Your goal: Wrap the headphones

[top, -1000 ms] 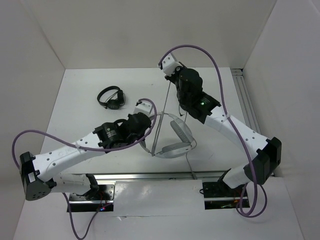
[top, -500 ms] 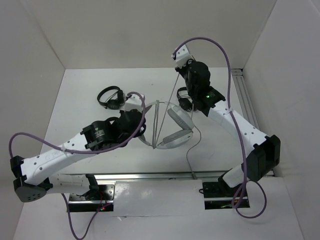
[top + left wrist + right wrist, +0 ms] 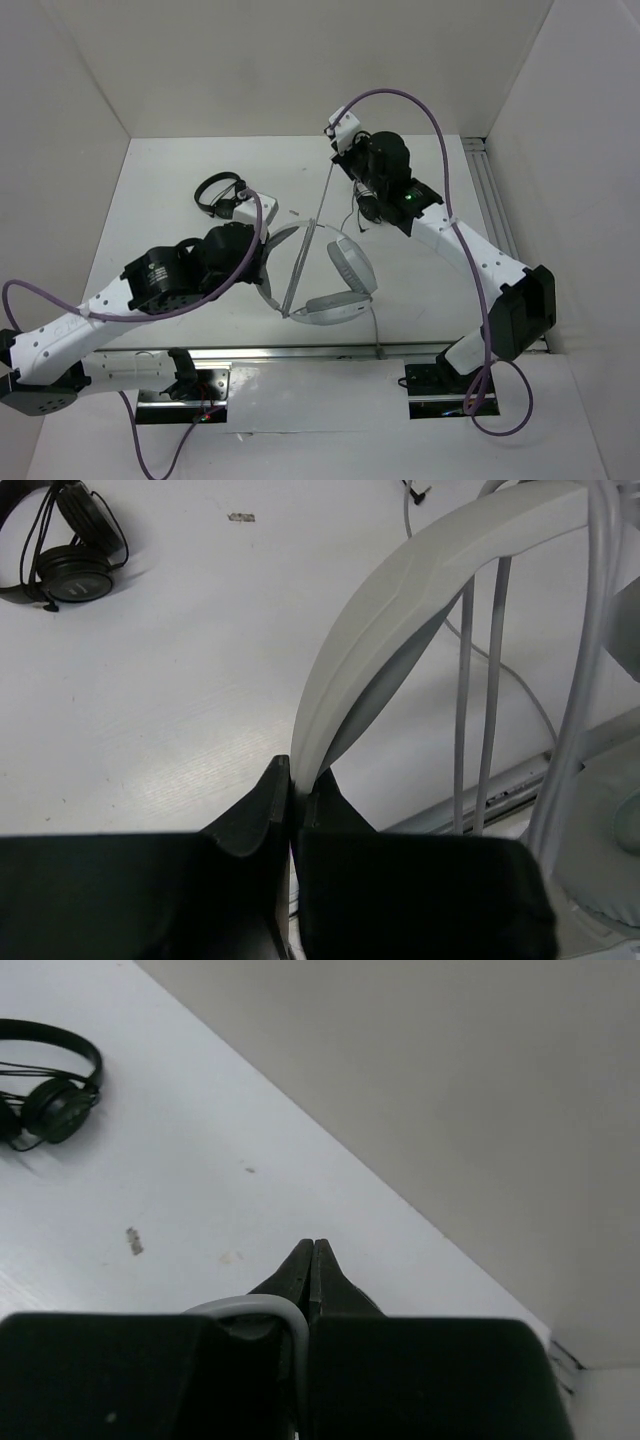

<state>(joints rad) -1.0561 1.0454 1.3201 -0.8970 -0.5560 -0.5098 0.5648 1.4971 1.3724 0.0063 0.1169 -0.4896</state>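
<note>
The light grey headphones (image 3: 345, 268) hang well above the table's middle, earcups to the right. In the left wrist view my left gripper (image 3: 293, 780) is shut on their wide headband (image 3: 400, 610); from above that gripper (image 3: 262, 268) sits at the band's left side. The thin grey cable (image 3: 308, 245) runs taut from the headphones' near end up to my right gripper (image 3: 338, 165), with several strands (image 3: 465, 680) crossing beside the band. The right wrist view shows my right gripper (image 3: 313, 1250) shut with a loop of the cable (image 3: 270, 1308) going in between its jaws.
A small black pair of headphones (image 3: 222, 192) lies at the back left, also visible in the left wrist view (image 3: 65, 545) and the right wrist view (image 3: 45, 1090). A thin black lead (image 3: 357, 215) shows under the right arm. The aluminium rail (image 3: 300, 352) runs along the near edge.
My left arm has drawn the headphones left and nearer. My right gripper swung right, then back left, keeping the cable taut.
</note>
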